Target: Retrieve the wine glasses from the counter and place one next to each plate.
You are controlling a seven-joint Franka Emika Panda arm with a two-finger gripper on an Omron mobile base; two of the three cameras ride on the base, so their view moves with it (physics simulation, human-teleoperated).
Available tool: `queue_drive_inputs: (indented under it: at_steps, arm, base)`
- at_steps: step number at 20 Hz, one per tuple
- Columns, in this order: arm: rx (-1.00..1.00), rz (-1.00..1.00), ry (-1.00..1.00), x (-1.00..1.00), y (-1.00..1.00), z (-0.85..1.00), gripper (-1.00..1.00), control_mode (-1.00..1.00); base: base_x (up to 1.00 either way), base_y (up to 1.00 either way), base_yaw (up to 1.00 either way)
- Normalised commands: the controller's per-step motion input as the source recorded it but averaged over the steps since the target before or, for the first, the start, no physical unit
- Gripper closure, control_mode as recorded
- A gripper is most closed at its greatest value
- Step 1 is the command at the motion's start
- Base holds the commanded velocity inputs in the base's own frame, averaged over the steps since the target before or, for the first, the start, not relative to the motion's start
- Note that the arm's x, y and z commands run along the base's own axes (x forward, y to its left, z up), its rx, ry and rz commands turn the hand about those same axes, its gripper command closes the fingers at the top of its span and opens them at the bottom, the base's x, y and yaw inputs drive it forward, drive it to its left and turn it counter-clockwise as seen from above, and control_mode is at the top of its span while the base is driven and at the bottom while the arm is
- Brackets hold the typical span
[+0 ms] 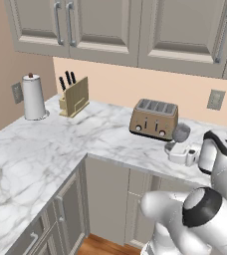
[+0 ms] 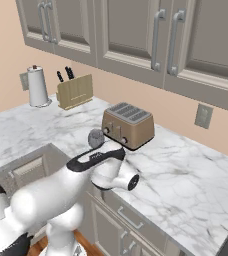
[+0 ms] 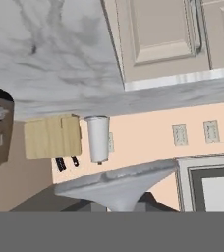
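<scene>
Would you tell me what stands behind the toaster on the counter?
Behind the toaster only bare peach wall shows. The counter strip directly behind it is hidden by its body.

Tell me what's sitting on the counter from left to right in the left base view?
Paper towel roll → knife block → toaster → wine glass, at the gripper.

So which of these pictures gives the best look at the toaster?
The left base view: the toaster stands whole on the counter, slots and front knobs clear. The right base view shows it whole too, from the other side. The hand view catches just a dark corner with a knob, upside down.
</scene>
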Motion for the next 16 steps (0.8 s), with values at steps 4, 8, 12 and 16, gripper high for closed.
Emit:
queue_drive_inputs:
  at_steps: [4,8,12,16]
  arm:
    - [0.14,0.06,0.04,-0.33,0.57,0.45,1.0,-1.0]
    - [0.11,0.22,0.0,-0.42,0.31,0.23,1.0,-1.0]
    - [0.0,0.0,0.0,0.0,0.0,0.0,1.0,1.0]
    - [0.0,0.0,0.0,0.0,0.0,0.0,1.0,1.0]
  base:
    - [0.0,0.0,0.0]
    - [0.0,0.0,0.0]
    - [-0.03,0.38,0.84]
    - [0.0,0.0,1.0]
